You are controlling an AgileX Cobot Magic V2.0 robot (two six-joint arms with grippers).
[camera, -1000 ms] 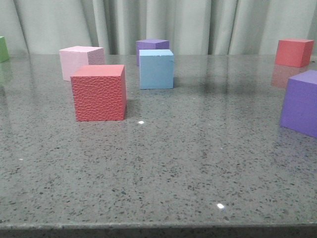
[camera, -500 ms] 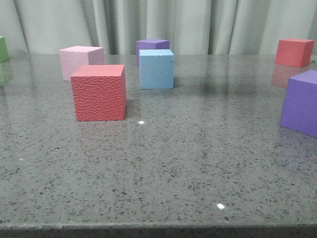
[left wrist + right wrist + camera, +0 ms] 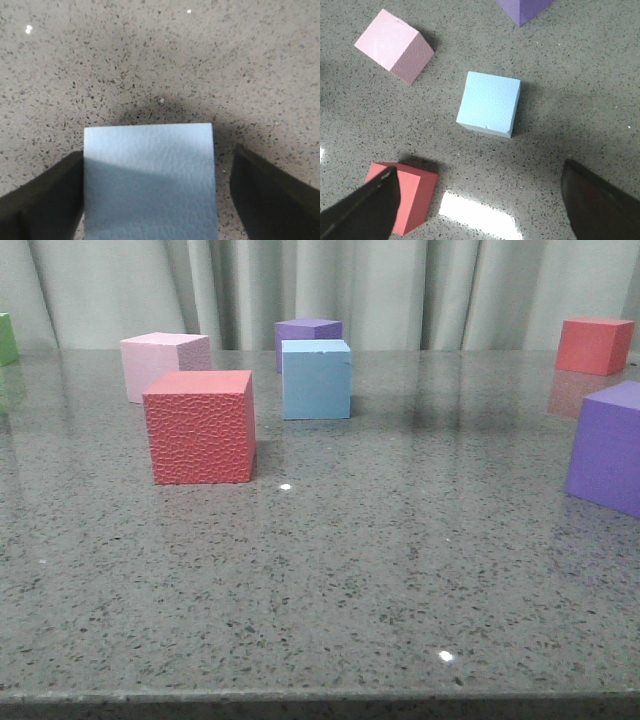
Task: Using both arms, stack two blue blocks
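One pale blue block (image 3: 316, 378) stands on the table in the middle back of the front view; it also shows in the right wrist view (image 3: 489, 104). My right gripper (image 3: 480, 205) hangs open and empty above the table, short of that block. A second blue block (image 3: 150, 180) sits between the fingers of my left gripper (image 3: 157, 200). One finger (image 3: 45, 200) is against the block's side, the other finger (image 3: 275, 200) stands a small gap away. Neither gripper shows in the front view.
A textured red cube (image 3: 200, 427) stands front left of the blue block, a pale pink cube (image 3: 163, 363) behind it, a purple cube (image 3: 307, 332) behind the blue block. Another purple cube (image 3: 610, 445) and a red cube (image 3: 594, 344) stand at the right, a green one (image 3: 6, 338) far left.
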